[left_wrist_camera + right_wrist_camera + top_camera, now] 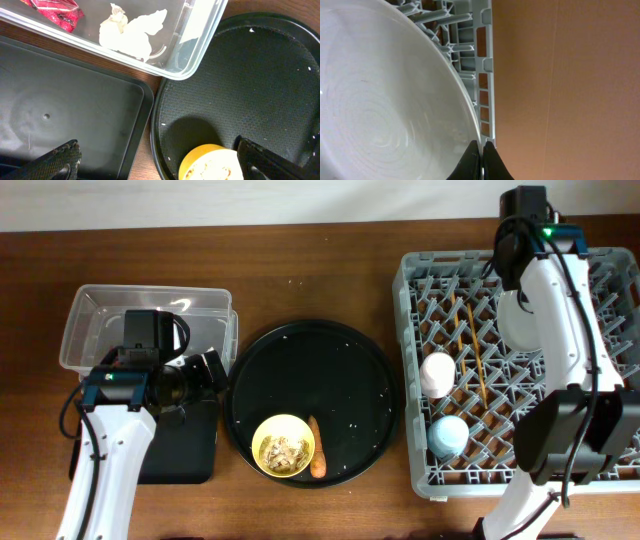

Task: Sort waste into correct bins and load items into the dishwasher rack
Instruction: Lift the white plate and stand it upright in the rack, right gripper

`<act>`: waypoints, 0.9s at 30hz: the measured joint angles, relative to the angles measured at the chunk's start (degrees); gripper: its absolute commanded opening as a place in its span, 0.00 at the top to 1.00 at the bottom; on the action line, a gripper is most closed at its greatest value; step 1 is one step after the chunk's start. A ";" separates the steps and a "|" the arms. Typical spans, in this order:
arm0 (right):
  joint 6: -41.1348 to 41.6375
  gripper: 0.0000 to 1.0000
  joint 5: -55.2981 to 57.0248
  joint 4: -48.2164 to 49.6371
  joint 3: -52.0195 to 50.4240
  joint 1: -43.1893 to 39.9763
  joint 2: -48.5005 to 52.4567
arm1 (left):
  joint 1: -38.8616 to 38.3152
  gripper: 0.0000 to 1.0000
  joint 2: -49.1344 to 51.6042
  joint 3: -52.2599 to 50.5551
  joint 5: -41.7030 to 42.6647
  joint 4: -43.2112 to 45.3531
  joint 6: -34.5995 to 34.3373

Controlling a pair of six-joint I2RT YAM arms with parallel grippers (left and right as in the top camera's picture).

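Observation:
My right gripper (482, 150) is shut on the rim of the pale grey plate (385, 100), which stands on edge at the back of the dishwasher rack (415, 470); overhead, the gripper (508, 280) is above the plate (518, 322). The rack also holds the chopsticks (470, 345), white-pink cup (437, 373) and blue cup (447, 436). My left gripper (160, 161) is open and empty over the edge between the shallow black tray (65, 110) and the round tray. The yellow bowl (210, 162) with food scraps sits near its right finger. A carrot piece (317, 452) lies beside the bowl (283, 445).
The clear tub (200, 40) holds the red wrapper (55, 11) and white tissue (130, 30). The large round black tray (260, 75) carries scattered rice grains. Bare wooden table runs along the rack's outer wall (485, 65).

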 measured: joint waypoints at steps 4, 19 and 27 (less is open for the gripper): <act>0.00 0.85 -1.62 0.00 -0.22 0.33 0.00 | 0.00 0.01 0.00 0.00 0.00 0.00 0.00; -0.13 0.07 -18.80 -1.60 4.63 2.95 -1.09 | 0.00 0.01 0.00 0.00 -0.15 -0.02 0.00; 7.15 0.05 -68.28 -26.64 14.60 3.15 -13.46 | 0.00 0.01 0.00 -0.02 -0.17 0.02 0.00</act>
